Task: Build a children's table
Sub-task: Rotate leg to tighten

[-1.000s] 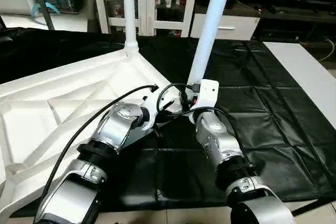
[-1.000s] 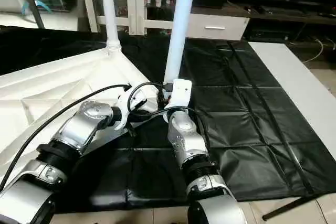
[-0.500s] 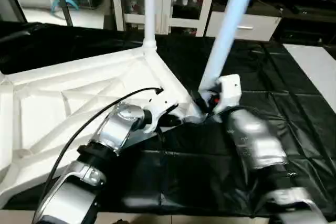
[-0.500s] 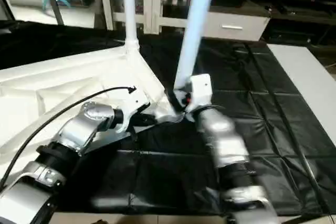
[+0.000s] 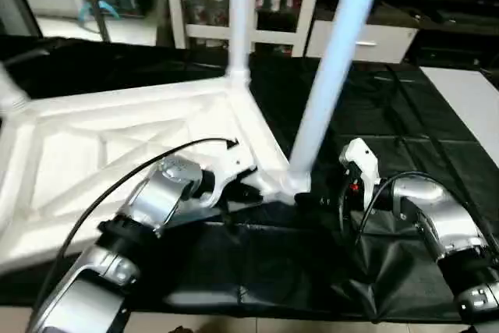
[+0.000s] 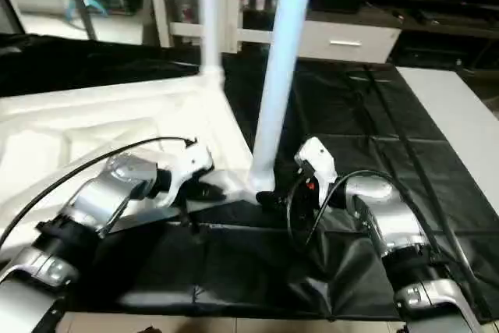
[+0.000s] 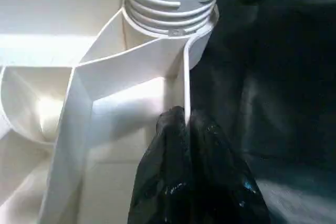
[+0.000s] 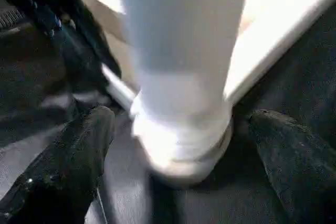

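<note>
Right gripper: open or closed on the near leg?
Open. The right gripper has its fingers spread either side of the near leg, with gaps showing between pads and tube.

The white plastic tabletop [image 5: 117, 146] lies upside down on the black-covered counter [image 5: 405, 130], its ribbed underside facing up. A long white leg [image 5: 331, 76] stands in the near corner socket [image 7: 170, 11], leaning slightly, its threaded collar showing at the rim. A second leg [image 5: 238, 13] stands upright in the far corner. A third leg's base [image 5: 9, 93] shows at the left corner.
</note>
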Motion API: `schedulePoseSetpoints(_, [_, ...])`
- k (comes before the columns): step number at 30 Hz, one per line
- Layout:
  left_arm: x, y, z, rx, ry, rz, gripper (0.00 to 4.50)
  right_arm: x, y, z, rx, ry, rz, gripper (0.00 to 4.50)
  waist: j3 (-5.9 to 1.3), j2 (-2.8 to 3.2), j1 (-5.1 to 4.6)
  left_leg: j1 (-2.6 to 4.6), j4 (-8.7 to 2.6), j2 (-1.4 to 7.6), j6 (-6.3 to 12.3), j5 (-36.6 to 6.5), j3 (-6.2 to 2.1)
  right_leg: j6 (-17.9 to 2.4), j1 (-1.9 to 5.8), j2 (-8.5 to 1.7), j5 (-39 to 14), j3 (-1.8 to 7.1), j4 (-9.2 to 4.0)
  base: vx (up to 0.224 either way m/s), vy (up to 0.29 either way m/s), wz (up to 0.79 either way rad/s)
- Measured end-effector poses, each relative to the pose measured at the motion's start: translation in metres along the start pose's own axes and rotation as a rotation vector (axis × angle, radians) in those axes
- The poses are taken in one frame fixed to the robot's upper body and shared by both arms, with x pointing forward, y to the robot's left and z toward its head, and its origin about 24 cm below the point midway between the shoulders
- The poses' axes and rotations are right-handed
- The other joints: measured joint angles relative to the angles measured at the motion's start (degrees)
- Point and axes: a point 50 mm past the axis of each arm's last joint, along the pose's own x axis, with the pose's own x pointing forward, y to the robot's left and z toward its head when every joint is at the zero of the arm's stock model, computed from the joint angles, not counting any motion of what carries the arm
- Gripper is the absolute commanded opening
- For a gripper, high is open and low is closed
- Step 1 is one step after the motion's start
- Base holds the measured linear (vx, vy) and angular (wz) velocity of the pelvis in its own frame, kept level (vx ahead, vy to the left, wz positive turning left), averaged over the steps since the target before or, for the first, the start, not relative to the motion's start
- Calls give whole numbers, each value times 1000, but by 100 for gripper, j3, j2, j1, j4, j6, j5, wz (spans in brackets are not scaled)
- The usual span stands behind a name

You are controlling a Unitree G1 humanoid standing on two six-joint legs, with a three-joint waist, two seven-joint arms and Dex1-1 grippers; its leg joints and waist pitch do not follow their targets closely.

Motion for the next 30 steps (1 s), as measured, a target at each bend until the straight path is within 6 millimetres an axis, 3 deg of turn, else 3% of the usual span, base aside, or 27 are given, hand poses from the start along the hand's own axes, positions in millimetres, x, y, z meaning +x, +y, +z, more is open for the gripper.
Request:
schedulePoseSetpoints(6, [0,-3,-1,0,5,-12,0,3,4,-1,-8,13,86,442,-4,-9,34,-1,8,1,1,-1,1,0,5,-2,0,1,0,0,0,0])
schedulePoseSetpoints(23, [-2,-4,-1,1,15,-14,0,13,0,-4,-41,39,98,291,-4,-10,23,0,7,5,1,-1,3,0,4,1,0,-2,4,0,0,0])
schedulePoseSetpoints(30, [-2,-4,-1,-2,18,-12,0,14,0,-4,-58,35,102,273,-6,-11,16,1,9,6,1,0,3,0,5,1,0,-2,6,0,0,0])
